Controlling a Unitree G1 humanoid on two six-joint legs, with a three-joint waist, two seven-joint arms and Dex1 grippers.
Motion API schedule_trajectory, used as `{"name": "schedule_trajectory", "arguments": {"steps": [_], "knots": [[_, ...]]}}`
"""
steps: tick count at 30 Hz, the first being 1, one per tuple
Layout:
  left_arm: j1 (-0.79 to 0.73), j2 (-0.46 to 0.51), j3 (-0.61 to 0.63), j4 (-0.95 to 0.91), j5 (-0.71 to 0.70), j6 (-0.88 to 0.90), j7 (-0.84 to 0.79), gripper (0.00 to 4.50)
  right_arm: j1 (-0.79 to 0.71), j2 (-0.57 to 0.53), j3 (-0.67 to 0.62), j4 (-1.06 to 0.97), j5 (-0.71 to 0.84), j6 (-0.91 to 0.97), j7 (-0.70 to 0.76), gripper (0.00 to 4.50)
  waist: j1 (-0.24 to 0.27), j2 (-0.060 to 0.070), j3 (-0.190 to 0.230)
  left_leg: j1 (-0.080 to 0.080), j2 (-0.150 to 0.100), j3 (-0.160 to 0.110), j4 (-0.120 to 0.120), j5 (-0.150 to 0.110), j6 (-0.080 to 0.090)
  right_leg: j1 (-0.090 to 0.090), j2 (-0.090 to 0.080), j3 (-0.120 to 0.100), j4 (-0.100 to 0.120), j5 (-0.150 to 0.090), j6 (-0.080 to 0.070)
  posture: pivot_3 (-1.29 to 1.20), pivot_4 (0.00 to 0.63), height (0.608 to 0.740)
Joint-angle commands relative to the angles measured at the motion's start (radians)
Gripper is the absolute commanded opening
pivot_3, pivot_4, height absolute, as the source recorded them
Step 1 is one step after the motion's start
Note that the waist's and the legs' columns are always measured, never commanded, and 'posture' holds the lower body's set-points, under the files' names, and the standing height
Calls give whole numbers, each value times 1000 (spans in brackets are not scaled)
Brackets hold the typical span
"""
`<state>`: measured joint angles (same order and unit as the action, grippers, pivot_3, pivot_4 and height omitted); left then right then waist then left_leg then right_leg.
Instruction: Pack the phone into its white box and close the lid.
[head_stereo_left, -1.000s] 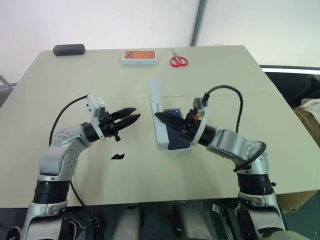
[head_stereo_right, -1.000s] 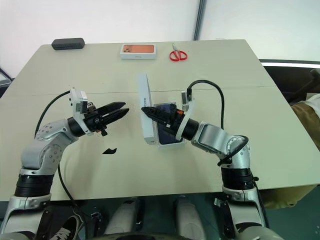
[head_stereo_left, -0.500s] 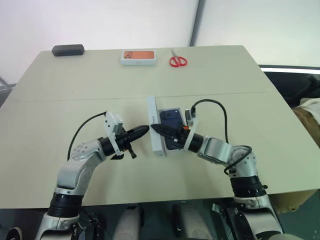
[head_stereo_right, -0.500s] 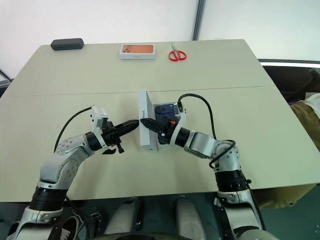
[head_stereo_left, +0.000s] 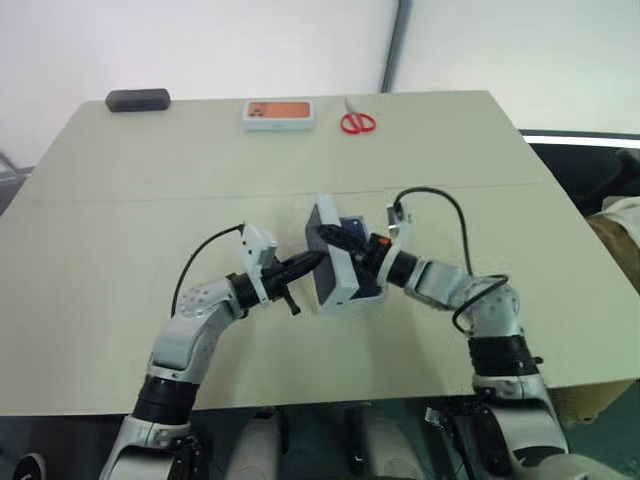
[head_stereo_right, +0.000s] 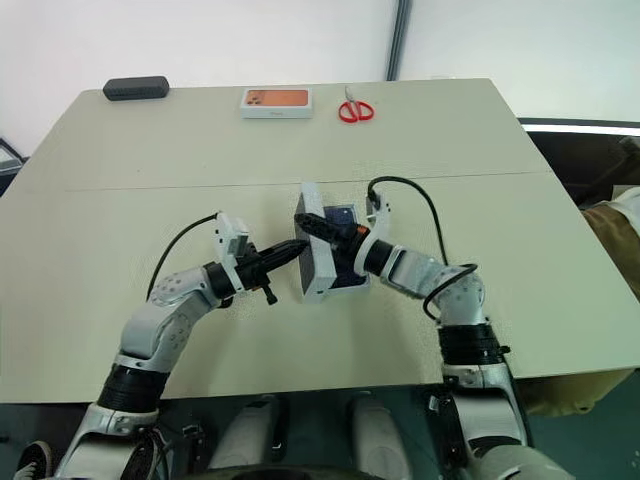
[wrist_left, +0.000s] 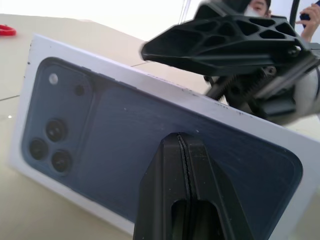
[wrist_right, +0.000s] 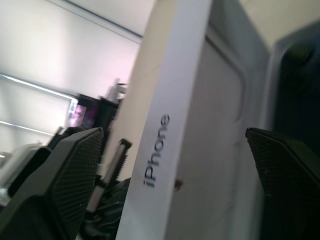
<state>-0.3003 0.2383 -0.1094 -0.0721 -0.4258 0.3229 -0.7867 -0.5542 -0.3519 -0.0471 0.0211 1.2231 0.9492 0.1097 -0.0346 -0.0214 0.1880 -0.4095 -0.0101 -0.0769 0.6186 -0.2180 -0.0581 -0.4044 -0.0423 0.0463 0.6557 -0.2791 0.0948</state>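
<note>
The lid (head_stereo_left: 333, 275) stands tilted on its long edge at the table's middle, leaning over the white box (head_stereo_left: 368, 292). Its outer face carries a printed navy phone picture (wrist_left: 125, 125). The phone (head_stereo_left: 352, 226) lies in the white box behind the lid, mostly hidden. My left gripper (head_stereo_left: 312, 260) is shut, its tip pressed against the lid's outer face. My right gripper (head_stereo_left: 335, 240) is open on the other side, with its fingers (wrist_right: 65, 170) spread to either side of the lid's upper edge.
At the table's far edge lie a white box with an orange top (head_stereo_left: 279, 113), red scissors (head_stereo_left: 357, 122) and a black case (head_stereo_left: 138, 99). A black cable (head_stereo_left: 440, 200) loops over my right forearm. The table's right edge is near my right elbow.
My left gripper shut, swung right and reached the lid's outer face. My right gripper opened around the lid's upper edge. The lid went from upright to leaning over the white box.
</note>
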Motion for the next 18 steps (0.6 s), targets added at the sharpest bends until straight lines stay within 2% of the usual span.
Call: {"name": "schedule_trajectory", "arguments": {"steps": [1,6,11,14,16,18], "knots": [[-16,-35,-30,-17,11,-20,16,0,-48,-92,11,-84,-201,-90,71,4477,1,0,0,0,0,0,0,0,0,0,0,0,0,0,0,0,150,740],[-10,-42,-42,-4,22,-25,12,0,-68,-264,45,-110,-456,-200,190,4477,-1,0,0,0,0,0,0,0,0,0,1,0,0,0,0,0,150,740],[-11,-26,-30,-5,18,-21,4,0,-52,-249,21,-115,-504,-211,241,4477,-10,0,0,1,0,0,0,0,0,0,2,1,0,0,0,0,150,740],[1,34,-4,-31,13,6,-14,0,1,-276,94,-153,-629,-270,286,3594,-5,0,0,1,1,0,0,0,0,0,2,0,0,0,0,0,150,740],[53,123,-1,-98,-15,62,-72,0,33,-334,202,-173,-778,-346,339,2574,-7,0,0,1,1,0,0,0,0,0,2,0,0,0,0,0,150,740],[117,212,0,-148,-13,72,-119,0,51,-359,253,-158,-859,-382,371,1566,-12,1,0,1,1,1,-1,0,0,0,1,1,0,0,0,0,150,740]]}}
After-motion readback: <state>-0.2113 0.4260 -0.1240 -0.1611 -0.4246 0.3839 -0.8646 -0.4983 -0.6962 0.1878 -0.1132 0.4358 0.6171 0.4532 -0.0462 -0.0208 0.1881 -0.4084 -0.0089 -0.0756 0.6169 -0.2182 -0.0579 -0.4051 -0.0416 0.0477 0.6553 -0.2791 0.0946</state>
